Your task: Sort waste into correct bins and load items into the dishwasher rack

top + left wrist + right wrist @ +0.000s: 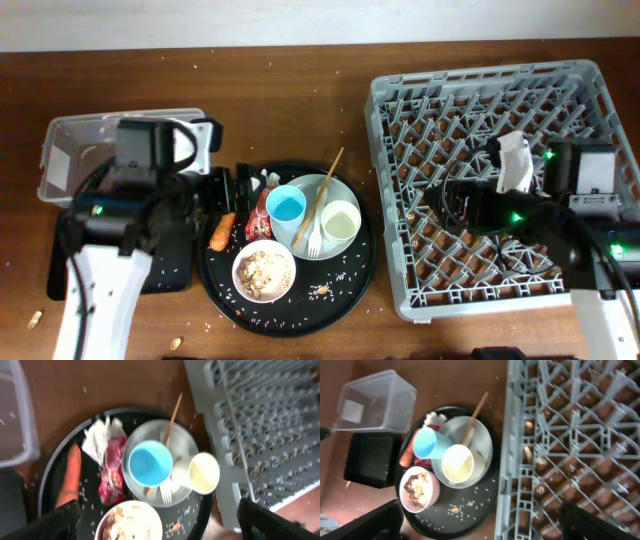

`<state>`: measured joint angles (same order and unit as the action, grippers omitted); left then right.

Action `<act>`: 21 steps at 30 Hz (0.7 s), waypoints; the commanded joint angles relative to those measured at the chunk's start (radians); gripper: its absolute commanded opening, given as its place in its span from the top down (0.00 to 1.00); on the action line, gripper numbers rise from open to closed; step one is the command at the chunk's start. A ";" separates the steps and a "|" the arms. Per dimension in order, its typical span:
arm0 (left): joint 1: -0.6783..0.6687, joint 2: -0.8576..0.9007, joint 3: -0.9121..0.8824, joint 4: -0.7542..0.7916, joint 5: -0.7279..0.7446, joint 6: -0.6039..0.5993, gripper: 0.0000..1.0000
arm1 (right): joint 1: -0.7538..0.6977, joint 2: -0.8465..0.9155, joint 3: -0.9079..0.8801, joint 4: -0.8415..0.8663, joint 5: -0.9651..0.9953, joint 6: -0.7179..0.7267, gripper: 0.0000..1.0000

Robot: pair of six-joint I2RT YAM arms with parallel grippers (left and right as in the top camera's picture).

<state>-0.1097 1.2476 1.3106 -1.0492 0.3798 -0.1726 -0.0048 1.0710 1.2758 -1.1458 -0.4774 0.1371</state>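
A pale plate (335, 190) on the round black tray carries a blue cup (286, 205), a pale cup (340, 221), a white fork (316, 240) and a chopstick (322, 195). A pale pink bowl (264, 271) holds beige scraps. The carrot (221, 231), red wrapper (261, 215) and tissue (268, 181) lie left of the plate. My left gripper (228, 188) is open and empty above the tray's left edge; it also shows in the left wrist view (157, 507). My right gripper (455, 200) is open and empty over the grey rack (400, 200); it also shows in the right wrist view (481, 510).
The clear tub (70, 140) stands at the far left, with the shallow black tray (165, 270) in front of it, partly under my left arm. Rice grains (335, 270) are scattered on the round black tray (355, 285) and the wooden table.
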 commanded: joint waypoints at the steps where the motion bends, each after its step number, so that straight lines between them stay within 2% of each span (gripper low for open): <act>1: -0.170 0.142 0.016 -0.070 -0.279 0.005 0.11 | 0.005 -0.019 0.019 -0.061 0.166 0.108 0.02; 2: -0.233 0.232 0.016 -0.051 -0.325 0.005 0.24 | 0.005 -0.022 0.019 -0.079 0.164 0.108 0.01; 4: -0.272 0.357 0.016 0.002 -0.357 -0.008 0.36 | 0.005 -0.022 0.019 -0.104 0.164 0.108 0.01; 5: -0.274 0.444 0.016 0.045 -0.402 -0.061 0.38 | 0.005 -0.022 0.019 -0.117 0.164 0.108 0.01; 8: -0.273 0.578 0.016 0.127 -0.399 -0.063 0.50 | 0.005 -0.022 0.019 -0.136 0.164 0.108 0.01; 9: -0.273 0.588 0.016 0.138 -0.399 -0.063 0.64 | 0.005 -0.022 0.019 -0.137 0.164 0.108 0.01; 10: -0.273 0.589 0.016 0.149 -0.399 -0.063 0.90 | 0.005 -0.022 0.019 -0.138 0.164 0.108 0.01; 11: -0.273 0.589 0.019 0.144 -0.398 -0.063 0.99 | 0.005 -0.022 0.019 -0.140 0.164 0.107 0.01; 15: -0.217 0.496 0.231 -0.105 -0.385 -0.061 1.00 | 0.005 -0.022 0.019 -0.127 0.164 0.107 0.01; 16: -0.195 0.447 0.282 -0.120 -0.265 -0.022 1.00 | 0.005 -0.022 0.019 -0.126 0.144 0.099 0.01; 17: -0.166 0.409 0.302 -0.092 -0.032 0.063 1.00 | 0.005 -0.027 0.019 -0.116 0.079 0.052 0.01; 18: -0.113 0.365 0.303 -0.029 0.310 0.148 1.00 | 0.005 -0.034 0.019 -0.074 -0.101 -0.061 0.02; 19: -0.069 0.355 0.303 0.008 0.566 0.162 1.00 | 0.005 -0.040 0.019 -0.026 -0.233 -0.089 0.06; 20: -0.057 0.356 0.303 0.018 0.761 0.217 1.00 | 0.005 -0.039 0.019 0.026 -0.343 -0.090 0.14; 21: -0.058 0.356 0.303 0.024 0.869 0.239 1.00 | 0.005 -0.035 0.019 0.078 -0.444 -0.090 0.16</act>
<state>-0.1833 1.6085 1.6051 -1.0378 0.7235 -0.0551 -0.0048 1.0451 1.2797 -1.1278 -0.6418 0.0982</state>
